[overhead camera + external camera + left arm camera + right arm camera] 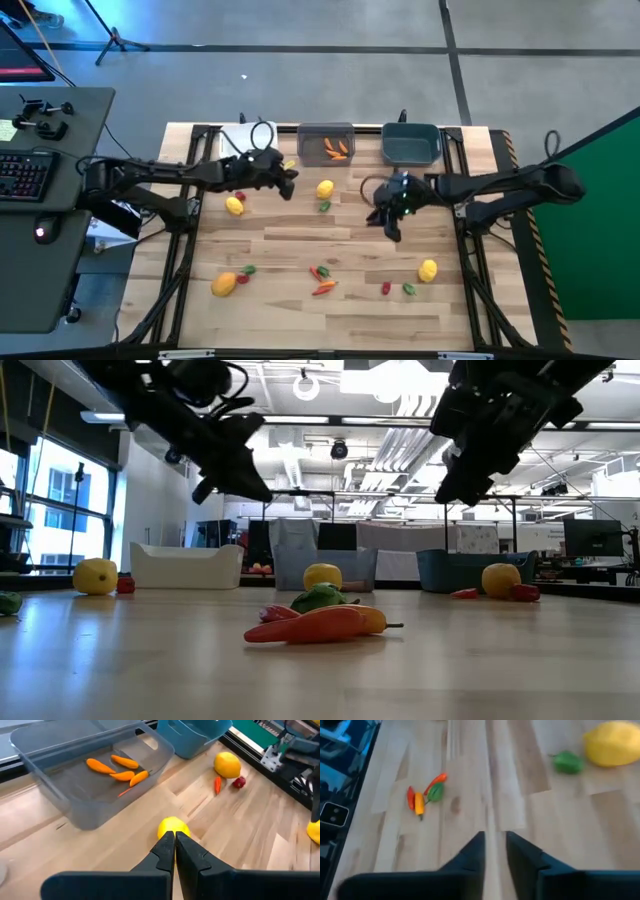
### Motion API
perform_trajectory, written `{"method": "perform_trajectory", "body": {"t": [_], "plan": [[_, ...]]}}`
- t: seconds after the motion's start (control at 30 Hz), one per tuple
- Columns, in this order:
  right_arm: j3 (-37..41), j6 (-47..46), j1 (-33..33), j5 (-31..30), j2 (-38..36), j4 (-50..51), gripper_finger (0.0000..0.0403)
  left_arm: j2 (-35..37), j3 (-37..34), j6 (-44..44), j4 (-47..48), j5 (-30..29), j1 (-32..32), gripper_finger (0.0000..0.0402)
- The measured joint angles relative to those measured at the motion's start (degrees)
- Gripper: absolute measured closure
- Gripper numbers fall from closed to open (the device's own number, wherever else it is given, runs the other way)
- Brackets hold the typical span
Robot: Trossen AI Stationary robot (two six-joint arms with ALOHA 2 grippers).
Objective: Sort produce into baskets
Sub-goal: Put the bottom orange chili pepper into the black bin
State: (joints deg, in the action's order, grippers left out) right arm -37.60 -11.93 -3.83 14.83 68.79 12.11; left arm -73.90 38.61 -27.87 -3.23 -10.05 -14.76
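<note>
Three baskets stand along the far edge: white [187,565], translucent grey [326,143] with several orange carrots [117,767] lying in it, and teal [411,144]. Yellow fruits [325,188] [234,206] [225,284] [428,269] and small red, green and orange pieces [322,278] lie scattered on the table. My left gripper [288,183] hangs shut above the table near the grey basket, and a yellow fruit [172,826] shows just past its tips. My right gripper [495,837] hovers slightly open over bare wood in front of the teal basket, with nothing between its fingers.
A dark frame rail [470,250] runs along each side of the table. A desk with a keyboard [25,175] stands off the left side and a green mat [600,200] lies off the right. A green piece [567,762] and a yellow fruit [612,742] lie ahead of my right gripper.
</note>
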Motion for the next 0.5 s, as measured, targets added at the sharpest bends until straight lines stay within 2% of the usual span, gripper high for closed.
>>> {"method": "perform_trajectory", "body": {"t": [0.13, 0.23, 0.37, 0.5], "plan": [[0.0, -4.36, 6.78, -3.37, 4.69, -5.21, 0.027, 3.05, -2.23, 3.02, 0.36, 2.13, -0.28, 0.0401], [0.0, -6.71, 11.62, -3.56, 8.61, -10.46, 0.0239, 4.88, -3.44, 4.93, 0.67, 4.68, -0.88, 0.0401], [-0.77, -8.85, 17.93, -6.06, 14.11, -16.93, 0.0226, 6.59, -3.45, 7.52, 1.16, 5.32, -1.01, 0.0401], [-4.67, -5.92, 23.92, -10.29, 20.44, -19.85, 0.0228, 7.21, -3.45, 9.27, 1.58, 5.39, -1.01, 0.0401]]}}
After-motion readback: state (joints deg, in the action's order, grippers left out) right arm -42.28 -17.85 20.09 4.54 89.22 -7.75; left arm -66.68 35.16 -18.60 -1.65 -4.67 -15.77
